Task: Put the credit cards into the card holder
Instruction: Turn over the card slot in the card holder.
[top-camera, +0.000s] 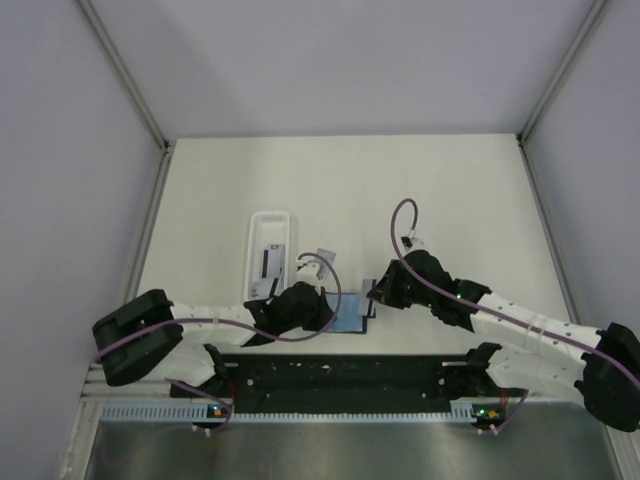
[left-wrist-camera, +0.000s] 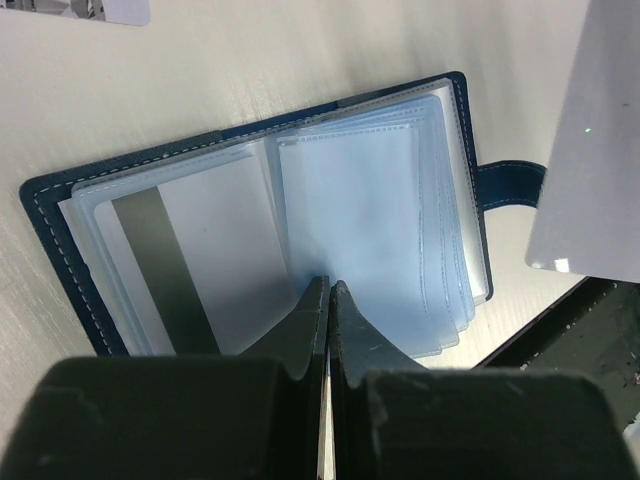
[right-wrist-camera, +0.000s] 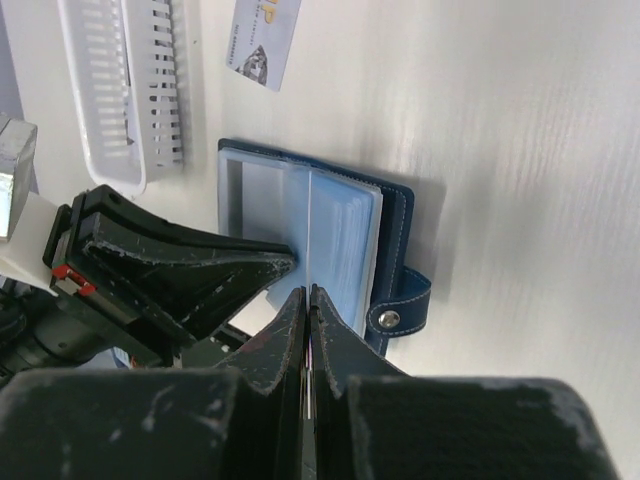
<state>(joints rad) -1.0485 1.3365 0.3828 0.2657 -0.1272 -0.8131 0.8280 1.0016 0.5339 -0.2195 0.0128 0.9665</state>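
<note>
The card holder (top-camera: 350, 320) lies open and flat on the table (top-camera: 440, 200), close to the near edge, right between the two grippers. From above, its long way goes from left to right, and the fold in the middle runs away from the arms. Its dark blue cover faces down and the light blue clear pockets (left-wrist-camera: 350, 190) face up. A small strap (right-wrist-camera: 410, 295) with a pale snap stud (right-wrist-camera: 386, 319) sticks out on the side of the right arm. One card (left-wrist-camera: 200, 270) already sits in the pocket on the left half, with its grey stripe running along its long edge, about the same way as the fold. The left gripper (left-wrist-camera: 328, 300) has its fingers pressed tight together, and the tips touch the near edge of the clear pockets by the fold. I cannot tell if a pocket is pinched between them. The right gripper (right-wrist-camera: 307, 300) is squeezed shut on a grey card (left-wrist-camera: 590, 150), held by its edge just beside the strap side of the holder. Another card (right-wrist-camera: 262, 40) lies loose on the table past the holder, near a long white tray (right-wrist-camera: 120, 90). Two more cards lie inside that tray.
</note>
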